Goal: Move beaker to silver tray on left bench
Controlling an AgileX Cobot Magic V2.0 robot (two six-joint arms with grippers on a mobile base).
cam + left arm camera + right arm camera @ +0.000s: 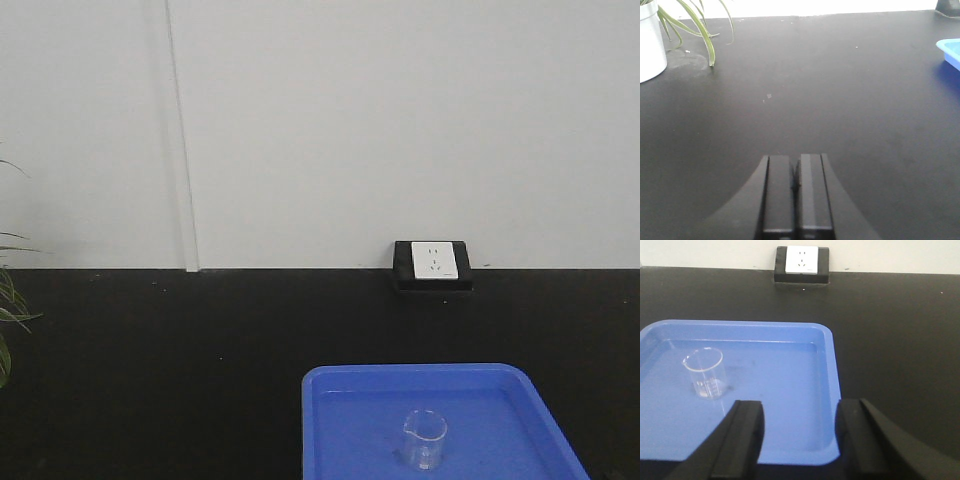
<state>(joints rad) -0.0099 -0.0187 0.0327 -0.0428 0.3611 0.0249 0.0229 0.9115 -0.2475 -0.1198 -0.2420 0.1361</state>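
Black benchtop point(150, 370): wide, matte, white wall behind, wall socket point(433, 261) at the back edge. No silver tray in any view, so the drop-off lies somewhere off-frame. Risk, as I judge it: a long carry to a target not yet sighted, with glass in the grip.

Blue tray point(480, 405): sits on the bench in front of the socket, raised rim all round. Risk: a low exit could knock the beaker's base on that rim.

Potted plant point(700, 25) in a white pot point(650, 45): far corner of the left wrist view, well apart from the tray. Leaves droop over the bench and could snag a sweeping arm.

Right gripper point(800, 422): jaws spread wide, nothing between them, poised over the near part of the blue tray.

Left gripper point(796, 172): fingers pressed together, empty, over bare bench.

Beaker point(705, 374): upright inside the blue tray, untouched. In the right wrist view it stands left of the gap between the fingers, not in line with it. Main risk: advancing without re-centring, so one finger strikes the wall and tips it. Smooth glass may also slip under a light squeeze.
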